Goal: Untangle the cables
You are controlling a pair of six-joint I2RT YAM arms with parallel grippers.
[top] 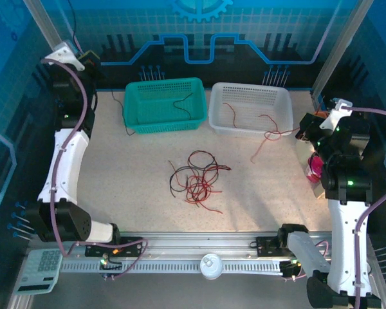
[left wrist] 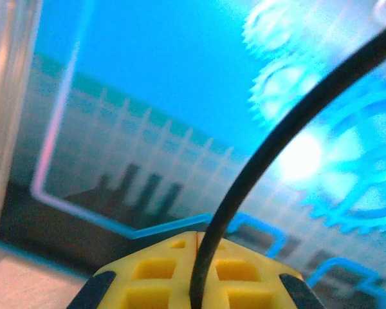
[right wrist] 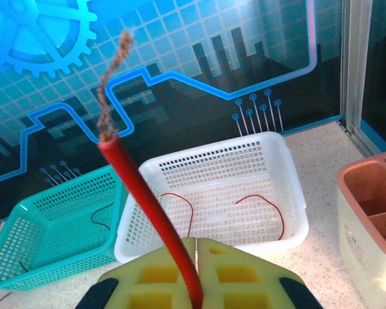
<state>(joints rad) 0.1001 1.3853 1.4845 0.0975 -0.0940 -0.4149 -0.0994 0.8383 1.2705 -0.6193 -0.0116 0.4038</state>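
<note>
A tangle of red and black cables (top: 196, 180) lies on the table's middle. My left gripper (top: 87, 61) is raised at the far left. In the left wrist view its yellow pads (left wrist: 148, 273) are shut on a black cable (left wrist: 264, 151) that arcs up to the right. My right gripper (top: 303, 134) sits just right of the white basket (top: 283, 103), shut on a red cable (right wrist: 141, 193) whose bare twisted end sticks up. The rest of that red cable (top: 267, 136) trails over the basket's front corner onto the table.
A teal basket (top: 134, 96) at the back holds a black cable (top: 183, 106), and another black cable (top: 125, 116) hangs by its left wall. The white basket holds two red cables (right wrist: 180, 209). A pink container (right wrist: 373, 212) stands at the right edge. A keypad (top: 42, 267) lies front left.
</note>
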